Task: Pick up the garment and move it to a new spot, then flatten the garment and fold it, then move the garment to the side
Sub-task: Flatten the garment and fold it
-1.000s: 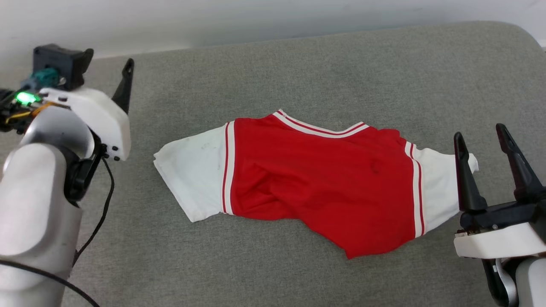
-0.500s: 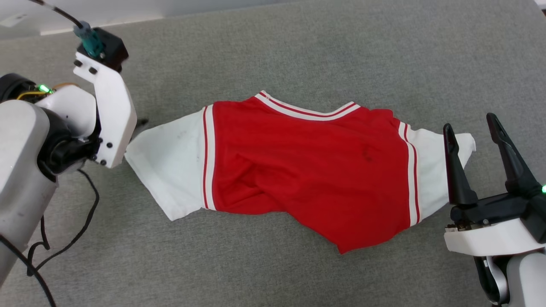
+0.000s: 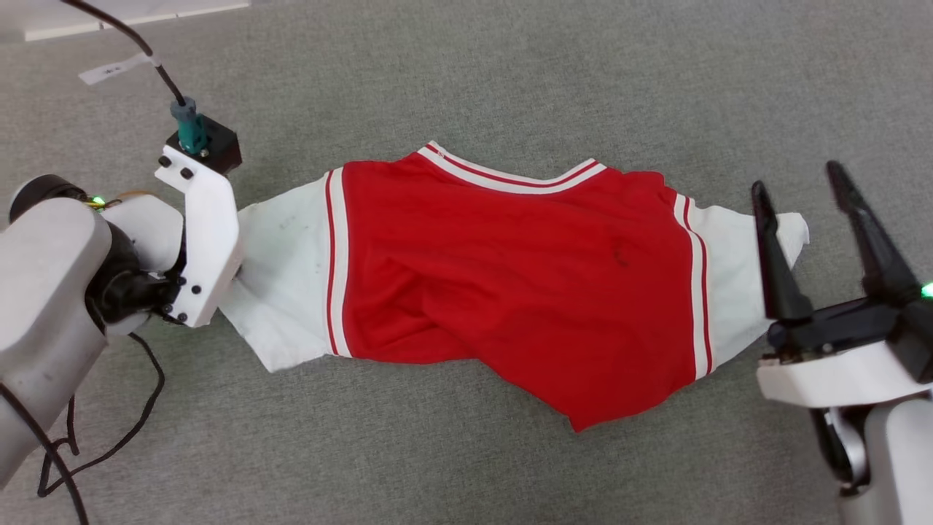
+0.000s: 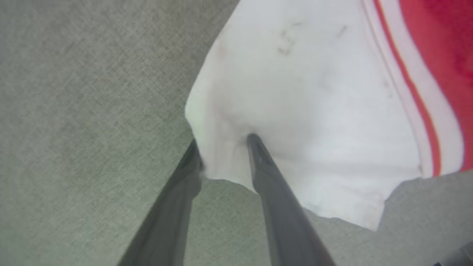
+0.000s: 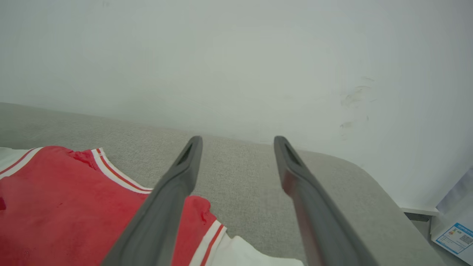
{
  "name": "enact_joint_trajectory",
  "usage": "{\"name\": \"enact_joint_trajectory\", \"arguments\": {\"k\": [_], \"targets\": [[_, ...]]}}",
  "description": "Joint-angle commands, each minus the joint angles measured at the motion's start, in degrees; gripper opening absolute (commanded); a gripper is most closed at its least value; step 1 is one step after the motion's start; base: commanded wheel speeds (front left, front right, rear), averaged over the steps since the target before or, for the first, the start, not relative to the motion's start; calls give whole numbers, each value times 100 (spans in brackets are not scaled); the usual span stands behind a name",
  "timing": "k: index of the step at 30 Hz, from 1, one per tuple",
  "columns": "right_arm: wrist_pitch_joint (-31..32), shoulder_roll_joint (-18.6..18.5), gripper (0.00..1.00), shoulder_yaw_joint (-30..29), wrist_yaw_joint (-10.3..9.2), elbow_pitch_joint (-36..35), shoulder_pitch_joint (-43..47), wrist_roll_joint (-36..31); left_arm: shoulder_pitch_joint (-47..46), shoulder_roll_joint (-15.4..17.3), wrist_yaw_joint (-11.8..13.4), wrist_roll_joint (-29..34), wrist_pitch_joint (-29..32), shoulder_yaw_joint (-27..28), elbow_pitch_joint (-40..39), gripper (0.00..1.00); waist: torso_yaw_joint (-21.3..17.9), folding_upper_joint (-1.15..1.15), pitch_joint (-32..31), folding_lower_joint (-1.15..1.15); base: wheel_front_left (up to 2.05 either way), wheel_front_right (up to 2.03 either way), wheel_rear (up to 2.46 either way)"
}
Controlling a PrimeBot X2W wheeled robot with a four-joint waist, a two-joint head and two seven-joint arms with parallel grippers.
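Observation:
The garment lies spread on the grey cushioned surface, red in the body with white sleeves at both ends. My left arm's white wrist stands over the left sleeve and hides its fingers. In the left wrist view my left gripper straddles the sleeve's edge. One finger presses down into the white cloth and the other sits at the hem, with a gap still between them. My right gripper hovers open over the right sleeve, holding nothing; the right wrist view also shows this gripper.
A black cable trails from the left arm across the surface at lower left. A white wall rises behind the surface's rounded far edge. A printed sheet sits past that edge at the right.
The head camera has tipped downward. My left gripper has come down from beside the garment onto the left sleeve, and its fingers have narrowed around the hem. The right gripper has hardly moved.

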Motion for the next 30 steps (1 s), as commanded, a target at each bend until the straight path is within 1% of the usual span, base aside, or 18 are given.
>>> {"name": "enact_joint_trajectory", "arguments": {"k": [1, 4, 8, 9, 11, 13, 15, 18, 20, 23, 26, 28, 30], "targets": [[-10, -68, 100, -58, -6, -4, -88, -15, 29, -11, 0, -31, -54, -79, 51, 0, 32, 0, -58, 0, 0, 0, 0], [-10, -302, 100, -99, -6, 12, -301, -56, -100, 87, 1, -126, -306, -118, 21, 0, 64, 0, -209, 0, 0, 0, 0], [26, -906, 100, 62, -6, 289, -688, -84, -117, 233, 1, -235, -608, -229, -154, 0, 114, 0, -450, 0, 0, 0, 0], [142, -1100, 100, 151, -6, 387, -810, -40, -96, 278, 1, -281, -662, -264, -219, 0, 135, 0, -506, 0, 0, 0, 0], [569, -1493, 100, 419, -6, 549, -1049, 137, -54, 366, 1, -343, -777, -330, -379, 0, 189, 0, -601, 0, 0, 0, 0], [1185, -1883, 100, 735, -5, 626, -1285, 439, -11, 452, 1, -386, -881, -386, -526, 0, 246, 0, -661, 0, 0, 0, 0], [2003, -2327, 100, 1135, -6, 692, -1473, 855, 20, 481, 1, -415, -976, -421, -650, 0, 313, 0, -700, 0, 0, 0, 0], [3384, -2984, 100, 1813, -6, 659, -1779, 1800, 29, 476, 0, -419, -1078, -475, -786, 0, 413, 0, -704, 0, 0, 0, 0], [4157, -3402, 100, 2199, -6, 592, -2007, 2385, 16, 455, 0, -400, -1130, -507, -858, 0, 465, 0, -673, 0, 0, 0, 0], [5214, -3873, 100, 2763, -6, 622, -2284, 3193, -79, 416, 0, -347, -1168, -545, -957, 0, 542, 0, -591, 0, 0, 0, 0], [5977, -4127, 100, 3063, -6, 857, -2622, 3781, -176, 375, 0, -302, -1196, -574, -1034, 0, 613, 0, -485, 0, 0, 0, 0], [6330, -4101, 100, 3172, -6, 1111, -2761, 4086, -246, 355, 0, -274, -1211, -590, -1071, 0, 664, 0, -404, 0, 0, 0, 0], [6566, -3989, 100, 3207, -5, 1397, -2902, 4295, -317, 342, 0, -261, -1230, -606, -1101, 0, 709, 0, -323, 0, 0, 0, 0]]}}
